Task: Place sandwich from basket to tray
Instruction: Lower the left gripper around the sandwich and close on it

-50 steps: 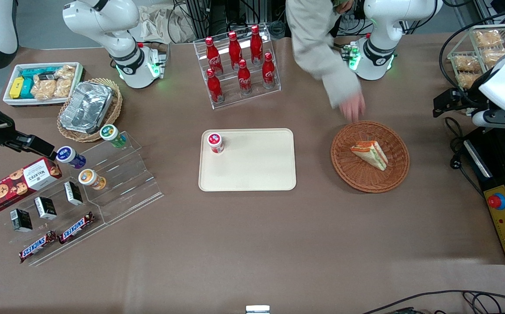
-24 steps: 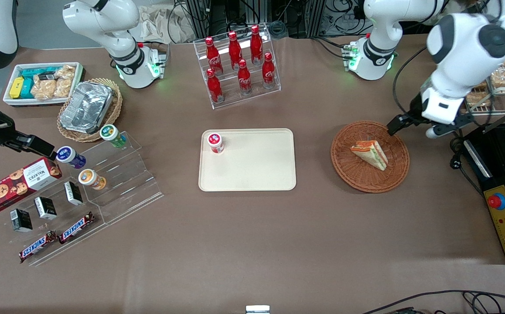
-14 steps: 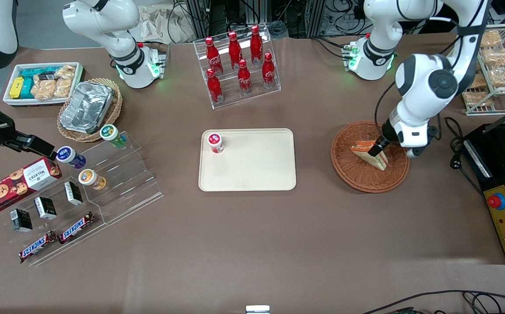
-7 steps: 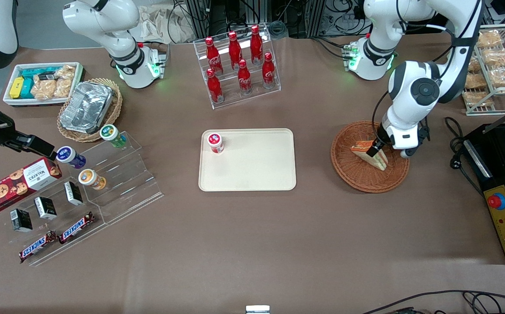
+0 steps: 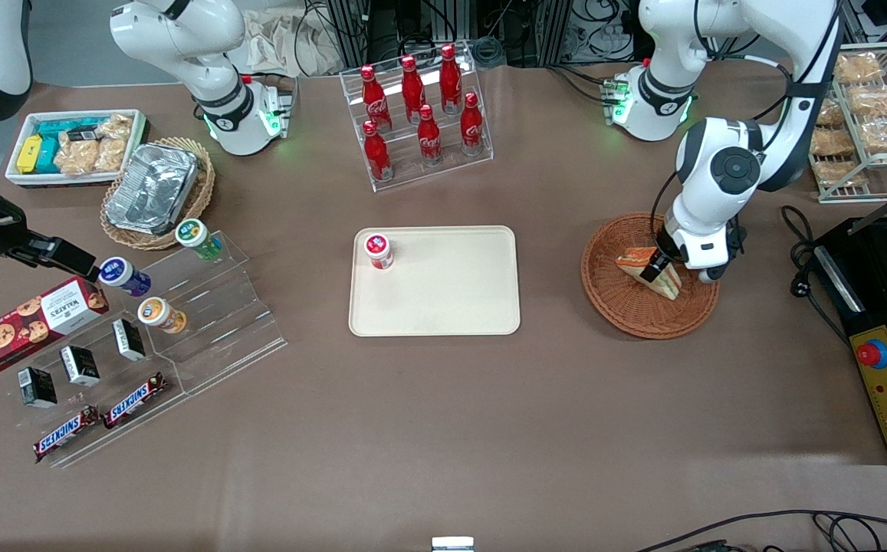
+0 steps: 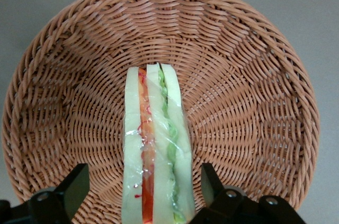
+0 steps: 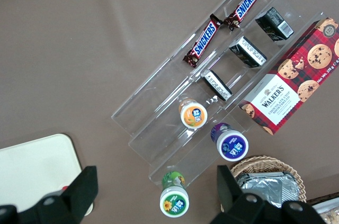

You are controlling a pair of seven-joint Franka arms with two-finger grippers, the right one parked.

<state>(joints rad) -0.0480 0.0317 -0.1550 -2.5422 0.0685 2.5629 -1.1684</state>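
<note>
gripper down over the sandwich, not yet closed

you brought the left arm in from the working arm's end of the table, and over the last few seconds its gripper (image 5: 655, 268) dropped into the basket (image 5: 627, 307). in the final half second it only settled a little lower, so the approach was about finished. the fingers (image 6: 74, 187) stood wide, one on each side of the sandwich (image 6: 155, 150), with a gap showing on both sides, so nothing was gripped. the sandwich lay on its edge in the basket, wrapped in film, unmoved. the tray (image 5: 451, 307) sat well apart toward the middle of the table, with a small red-lidded cup (image 5: 378, 251) in its far corner. in my judgement, closing on the bread was next, and gently, since it looked soft.
</note>
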